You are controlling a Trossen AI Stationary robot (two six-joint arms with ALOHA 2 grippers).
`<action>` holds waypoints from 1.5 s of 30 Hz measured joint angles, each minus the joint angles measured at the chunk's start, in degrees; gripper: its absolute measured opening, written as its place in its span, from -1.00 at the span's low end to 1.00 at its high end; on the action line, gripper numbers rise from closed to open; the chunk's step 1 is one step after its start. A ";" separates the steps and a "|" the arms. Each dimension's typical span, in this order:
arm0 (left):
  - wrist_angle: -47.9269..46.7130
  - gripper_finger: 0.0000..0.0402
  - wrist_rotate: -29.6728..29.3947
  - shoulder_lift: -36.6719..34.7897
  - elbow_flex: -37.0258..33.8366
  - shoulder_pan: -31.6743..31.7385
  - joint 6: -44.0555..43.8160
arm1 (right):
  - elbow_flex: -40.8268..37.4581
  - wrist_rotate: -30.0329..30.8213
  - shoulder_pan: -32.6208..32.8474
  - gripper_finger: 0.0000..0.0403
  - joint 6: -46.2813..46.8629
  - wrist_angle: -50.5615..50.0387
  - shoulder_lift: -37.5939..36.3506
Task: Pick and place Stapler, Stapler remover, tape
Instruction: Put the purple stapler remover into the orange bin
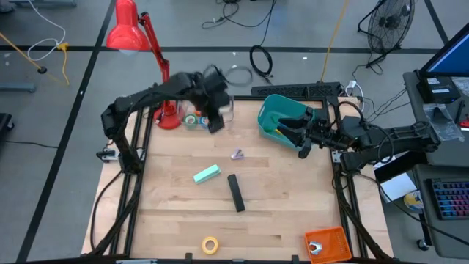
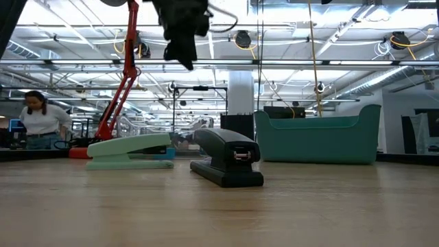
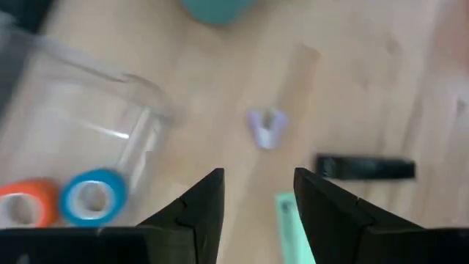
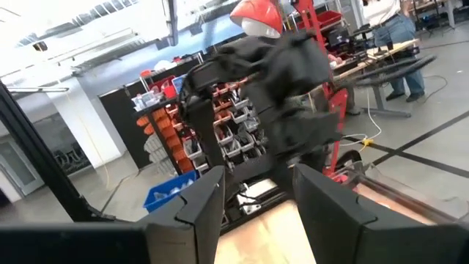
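Note:
The black stapler (image 1: 236, 192) lies flat mid-table, also in the low view (image 2: 226, 161) and the left wrist view (image 3: 364, 168). A small purple staple remover (image 1: 237, 155) (image 3: 267, 128) lies farther back. A yellow tape roll (image 1: 211, 244) sits near the near edge. Orange (image 3: 22, 205) and blue (image 3: 91, 196) tape rolls lie in a clear container (image 1: 199, 116) at the far left. My left gripper (image 1: 213, 122) (image 3: 256, 176) hangs open and empty above the container's right side. My right gripper (image 1: 304, 145) (image 4: 256, 172) is open and empty above the teal bin (image 1: 282, 117).
A mint-green stapler (image 1: 207, 174) (image 2: 130, 151) lies left of the black one. A red desk lamp (image 1: 135, 33) stands at the far left corner. An orange basket-like item (image 1: 326, 244) sits at the near right corner. A person (image 2: 41, 120) stands beyond the table.

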 joint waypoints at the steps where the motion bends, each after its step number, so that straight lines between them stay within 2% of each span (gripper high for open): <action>1: -0.32 -0.18 -0.77 -0.07 0.00 -2.21 -0.73 | 0.00 -0.02 0.00 -0.23 0.14 -0.10 0.00; 11: 0.35 -0.20 -9.70 -0.01 -0.02 -22.02 -9.04 | 0.00 -1.46 2.02 -0.23 4.27 -1.79 -0.02; 16: 0.90 -0.25 -13.39 -0.01 -0.02 -29.78 -16.03 | 0.00 -3.65 3.30 -0.23 11.18 -3.57 0.00; 19: 1.31 -0.27 -17.88 -0.01 -0.02 -34.64 -20.94 | 0.00 -6.10 5.19 -0.23 13.36 -3.71 0.19; 23: 3.21 -0.31 -25.23 -0.01 -0.62 -40.68 -27.37 | -0.02 -4.25 8.56 -0.23 15.59 -3.92 1.13; 28: 1.95 -0.35 -28.44 -0.01 -0.87 -45.37 -34.31 | -0.02 -2.19 12.08 -0.23 18.81 -3.93 4.62; 32: 0.09 -0.35 -30.78 -0.01 -0.87 -48.40 -40.43 | -0.02 0.33 14.30 -0.23 22.98 -3.90 10.20; 39: -3.71 -0.35 -35.19 -0.01 -0.87 -52.45 -47.54 | -0.07 0.06 13.54 -0.23 26.53 -2.72 21.28; 41: -3.78 -0.35 -35.19 -0.01 -0.87 -53.29 -48.14 | -0.07 -2.17 11.74 -0.23 26.12 -2.10 24.05; 45: -4.70 -0.35 -35.61 -0.01 -0.87 -54.19 -48.50 | 0.81 -13.15 6.01 -0.23 23.01 -1.74 28.60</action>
